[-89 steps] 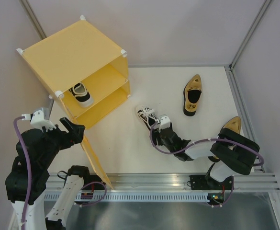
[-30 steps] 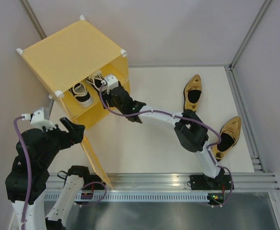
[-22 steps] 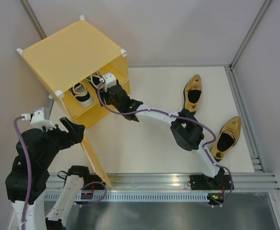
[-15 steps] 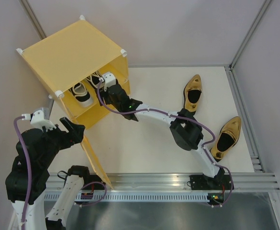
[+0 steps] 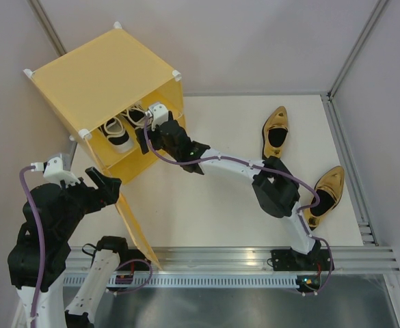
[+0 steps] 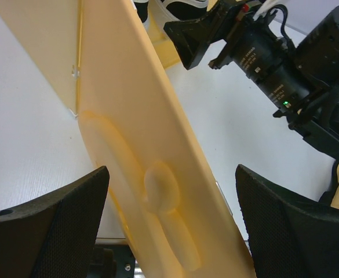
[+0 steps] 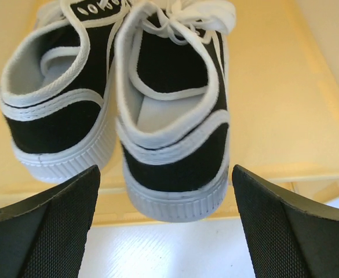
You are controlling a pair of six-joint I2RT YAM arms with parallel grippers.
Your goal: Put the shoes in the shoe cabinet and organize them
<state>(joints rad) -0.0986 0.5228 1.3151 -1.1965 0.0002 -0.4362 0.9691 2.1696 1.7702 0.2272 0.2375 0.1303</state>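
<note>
Two white-and-black sneakers stand side by side, heels outward, on the inner shelf of the yellow shoe cabinet (image 5: 97,75): left sneaker (image 7: 56,110), right sneaker (image 7: 175,133). In the top view they are the sneaker (image 5: 116,131) and the sneaker (image 5: 137,115). My right gripper (image 7: 166,231) is open just behind the right sneaker's heel, touching neither shoe. Two gold slip-ons lie on the table: gold shoe (image 5: 276,134) and gold shoe (image 5: 325,195). My left gripper (image 6: 169,231) stands open astride the swung-out cabinet door (image 6: 152,191), with a gap on both sides.
The cabinet's lower compartment (image 5: 148,158) shows nothing inside. The door (image 5: 137,229) juts toward the near edge beside the left arm. A metal frame rail (image 5: 347,157) borders the table on the right. My right arm stretches across the table from its base (image 5: 302,260).
The right gripper carried the second sneaker from the table into the cabinet, then opened and let it go beside the first. It has drawn back slightly. The left arm is unmoved.
</note>
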